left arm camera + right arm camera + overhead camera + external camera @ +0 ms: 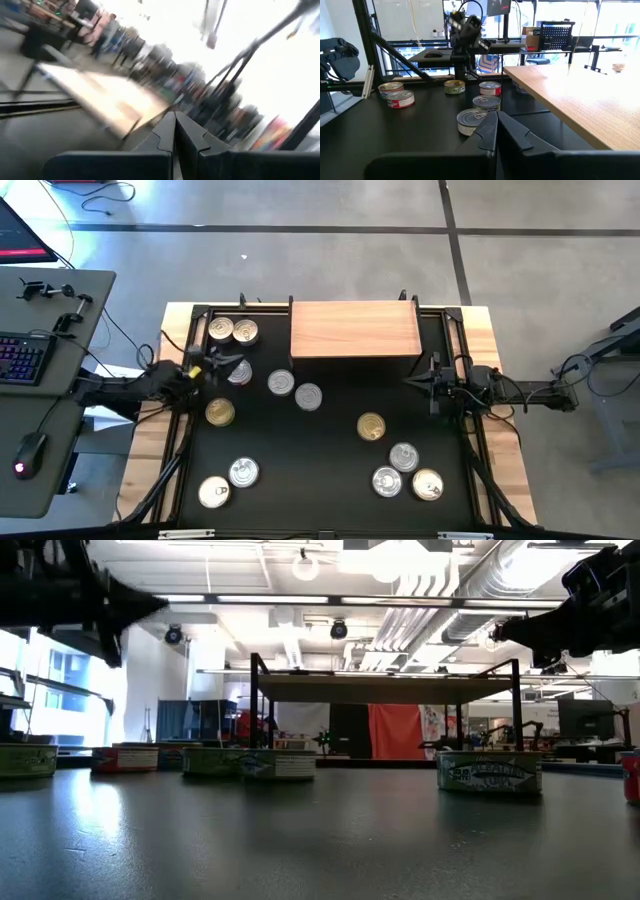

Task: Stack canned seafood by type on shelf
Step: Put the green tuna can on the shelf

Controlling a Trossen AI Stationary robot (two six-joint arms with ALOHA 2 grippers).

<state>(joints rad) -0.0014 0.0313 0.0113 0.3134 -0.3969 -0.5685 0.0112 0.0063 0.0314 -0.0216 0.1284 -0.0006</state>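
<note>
Above the mat, left gripper point(240, 361) and right gripper point(407, 383) hang closed, empty.

From above I see a grey concrete floor point(300, 205) crossed by dark lines; at left, a grey desk point(45, 405) bearing a lit keyboard point(22, 358) and mouse point(32, 450). Low view: ceiling ducts point(440, 600), red curtain point(395, 732).

Shelf: the shelf point(355, 329) sits at the middle of the bench's point(330, 480) far edge.
Far-left corner: two cans point(232, 331) side by side.
Left half: cans point(294, 388) spread from centre toward the near-left corner point(229, 482).
Near-right corner: four cans point(400, 468) clustered.
</note>
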